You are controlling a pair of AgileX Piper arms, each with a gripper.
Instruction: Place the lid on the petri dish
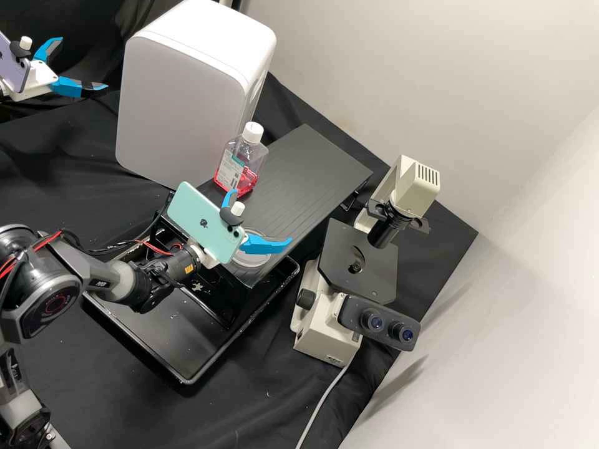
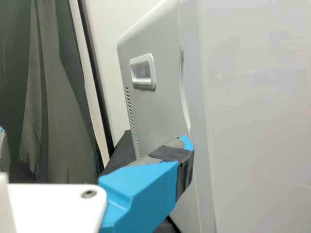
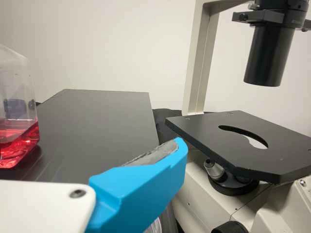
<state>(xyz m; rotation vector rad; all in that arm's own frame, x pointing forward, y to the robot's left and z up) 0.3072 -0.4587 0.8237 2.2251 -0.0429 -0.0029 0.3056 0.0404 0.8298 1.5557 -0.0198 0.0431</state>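
While the right gripper [image 1: 251, 227] hangs over the front edge of the platform [image 1: 312, 168], it looks clamped on the clear lid [image 3: 150, 156], whose rim lies along the blue finger [image 3: 146, 184] in the right wrist view. The dish [image 1: 254, 259] sits just below it, on that same edge and above the tray [image 1: 187, 349].

The main risk, as I judge it, is a skewed landing. If the lid comes down tilted or off centre, it may catch the dish's rim and sit crooked. Because the dish is so close to the edge, a sideways push from a finger could slide it off into the tray. Letting go too high could make the lid bounce away. The flask [image 1: 240, 165] of red liquid stands near the wrist, so a wide swing could knock it. The microscope [image 1: 368, 293] stage is close on the other side.

The left gripper [image 1: 65, 65] is held up beside the white box [image 1: 193, 87], well apart from the dish, its fingers spread and empty.

The flask carries a printed label, and small marks show on the arm and on the microscope base. None of it can be read.
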